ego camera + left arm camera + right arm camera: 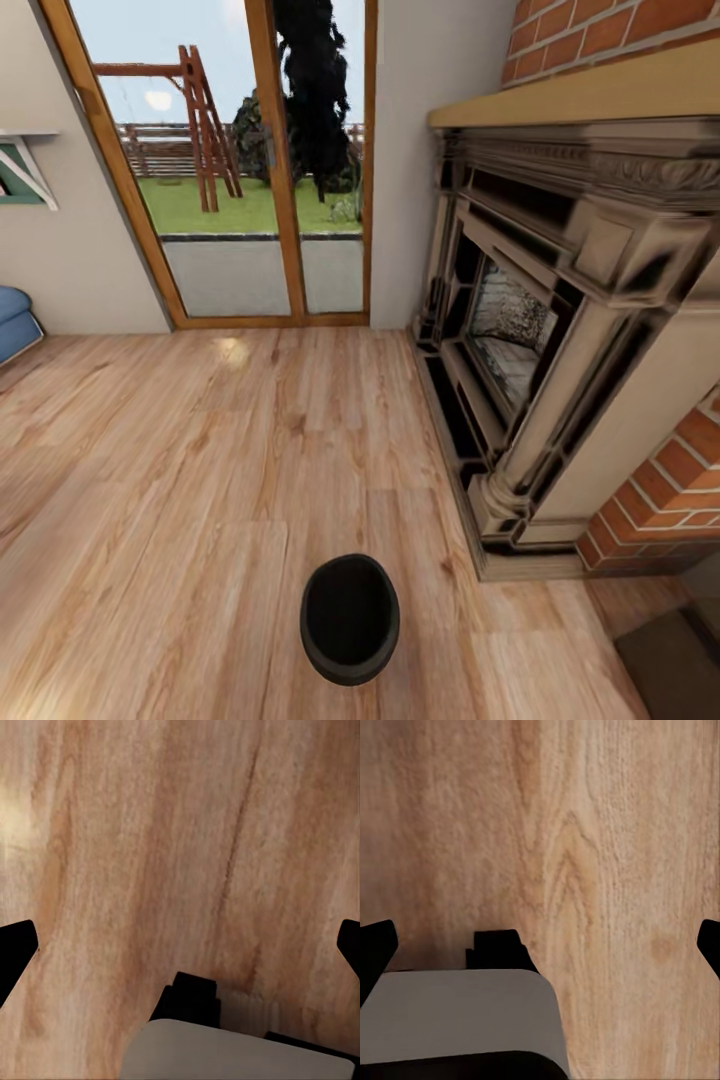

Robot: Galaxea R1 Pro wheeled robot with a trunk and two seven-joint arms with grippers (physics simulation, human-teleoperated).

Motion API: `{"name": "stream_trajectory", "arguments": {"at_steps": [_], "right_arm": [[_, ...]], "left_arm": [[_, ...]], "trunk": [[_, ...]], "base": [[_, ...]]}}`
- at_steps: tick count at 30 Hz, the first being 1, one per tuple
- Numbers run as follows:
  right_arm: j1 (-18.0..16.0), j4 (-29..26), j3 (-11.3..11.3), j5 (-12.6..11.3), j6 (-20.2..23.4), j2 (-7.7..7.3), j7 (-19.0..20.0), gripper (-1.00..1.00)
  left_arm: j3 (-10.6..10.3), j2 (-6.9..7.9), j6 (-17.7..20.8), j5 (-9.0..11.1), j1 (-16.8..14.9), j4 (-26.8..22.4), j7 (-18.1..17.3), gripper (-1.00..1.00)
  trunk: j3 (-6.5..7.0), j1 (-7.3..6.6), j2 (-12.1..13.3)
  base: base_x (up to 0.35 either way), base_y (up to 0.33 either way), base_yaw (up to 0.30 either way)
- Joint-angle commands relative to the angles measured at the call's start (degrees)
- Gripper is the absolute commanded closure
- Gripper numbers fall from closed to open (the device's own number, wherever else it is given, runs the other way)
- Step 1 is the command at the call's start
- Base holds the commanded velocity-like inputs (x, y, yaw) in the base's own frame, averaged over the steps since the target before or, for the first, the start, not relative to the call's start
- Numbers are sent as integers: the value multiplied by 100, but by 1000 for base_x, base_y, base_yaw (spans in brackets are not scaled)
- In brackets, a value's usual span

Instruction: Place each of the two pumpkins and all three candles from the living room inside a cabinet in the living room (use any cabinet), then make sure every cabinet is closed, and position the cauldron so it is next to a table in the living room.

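Left gripper (180, 945): black fingertips sit at opposite edges of the left wrist view, spread wide apart with nothing between them; it hangs above bare wood floor (150, 832).
Right gripper (540, 945): fingertips likewise far apart at the edges of the right wrist view, holding nothing, over the same plank floor.
Robot body: a pale grey panel with a black block behind it shows close under each wrist camera.
Cauldron (350, 618): black, wide-mouthed, thick-rimmed, standing upright on the floor in the head view, at the floor's near edge, roughly midway across; its dark inside is all that can be made out.
Fireplace (560, 330): an ornate dark-and-cream surround against the right-hand wall, set in red brick (680, 480), with a tan mantel shelf (590, 95) above; well apart from the cauldron.
Glass doors (240, 170): wood-framed, at the far edge of the floor, with lawn, a fence and a wooden swing frame beyond.
Blue cushion (15, 320): by the left edge of the floor, cut off by the frame.
Dark mat (680, 660): in the near right corner of the floor.
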Motion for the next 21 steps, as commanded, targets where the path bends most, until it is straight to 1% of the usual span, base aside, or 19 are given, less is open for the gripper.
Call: {"name": "stream_trajectory", "arguments": {"at_steps": [1, 16, 17, 18, 20, 21], "right_arm": [[0, -1, 0, 1, 0, 3, 0, -100], [1, -1, -1, -11, 7, -7, 4, -100], [1, -5, -6, -28, 7, -31, 4, -100], [-11, -62, -10, 28, 5, -19, -38, -100], [-102, -141, -21, 11, 64, -8, -187, -100], [-1204, -932, -162, -107, 1938, 31, -1017, -100]], "left_arm": [[0, -2, 0, 0, 0, 0, 0, -100], [0, -34, 2, 0, 0, -13, -2, -100], [-5, -49, 1, -2, 0, -31, -1, -100], [-7, -67, 0, -18, -2, -155, 16, -100], [-2, -96, 9, -29, -11, -152, 8, -100], [7, -298, 1601, -8, -890, -56, 18, -100]], "trunk": [[0, 0, 0], [0, 0, 0], [0, 0, 0], [0, 0, 0], [0, 0, 0], [0, 0, 0]], "base": [[314, 115, 0], [314, 102, 0], [149, 28, 0], [10, 2, 0], [4, 1, 0], [0, 0, 0]]}}
